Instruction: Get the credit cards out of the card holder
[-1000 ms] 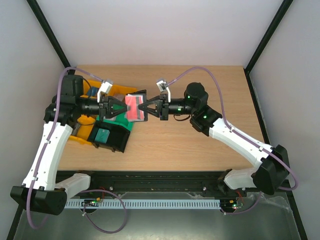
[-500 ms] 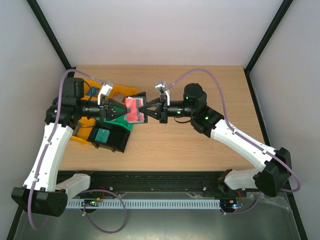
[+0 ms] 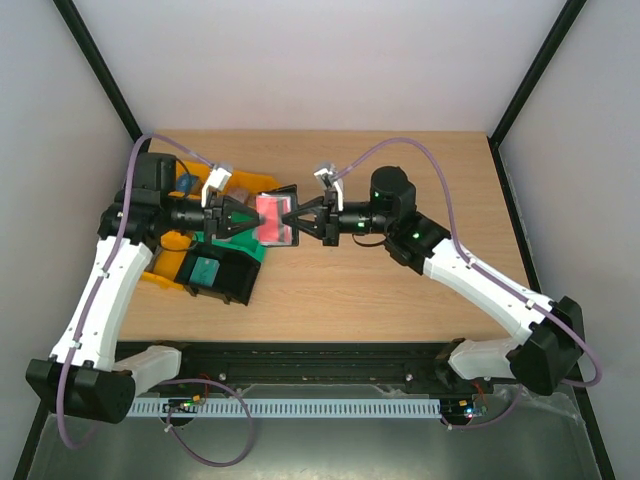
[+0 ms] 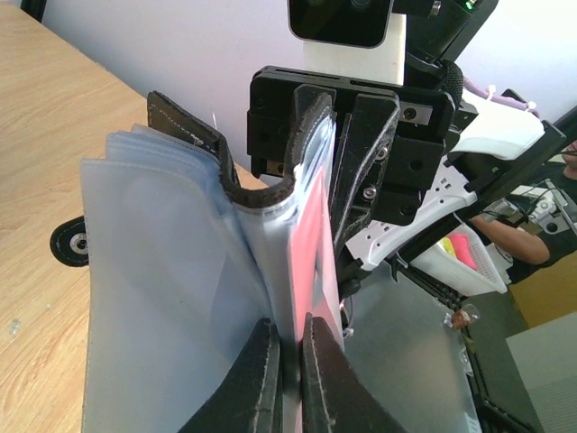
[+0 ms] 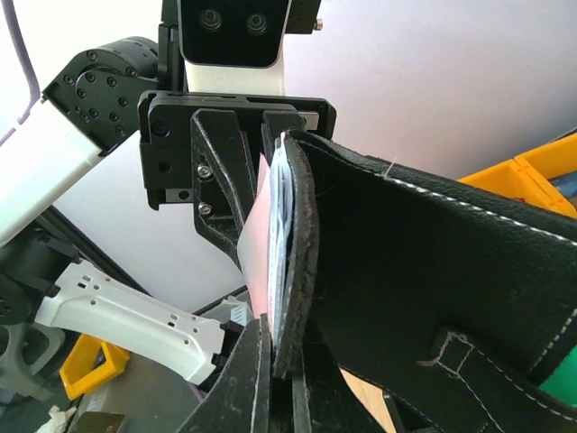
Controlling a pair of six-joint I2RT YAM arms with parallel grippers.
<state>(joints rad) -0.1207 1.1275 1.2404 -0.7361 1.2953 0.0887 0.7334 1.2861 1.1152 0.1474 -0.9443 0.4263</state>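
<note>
The card holder [image 3: 283, 213] hangs in the air between my two grippers, open, its black cover [image 5: 433, 271] on the right gripper's side. Pale clear pockets [image 4: 162, 298] fan out on the left. A pink-red credit card [image 3: 267, 218] shows among the pockets, also in the left wrist view [image 4: 311, 253] and the right wrist view [image 5: 255, 271]. My left gripper [image 4: 290, 374] is shut on the card's near edge, beside a clear pocket. My right gripper [image 5: 287, 397] is shut on the edge of the black cover. In the top view the left gripper [image 3: 246, 220] and right gripper [image 3: 297, 217] face each other.
A black bin [image 3: 232, 283] holding a teal block [image 3: 207, 270] stands below the left gripper. Yellow trays [image 3: 160, 270] lie at the table's left, with a green piece [image 3: 252, 250] beside the bin. Bare wooden table [image 3: 400, 290] lies under the right arm.
The left arm has shifted a little to the right and the right wrist has turned slightly. The card holder stays held between both grippers, moved a little right.
</note>
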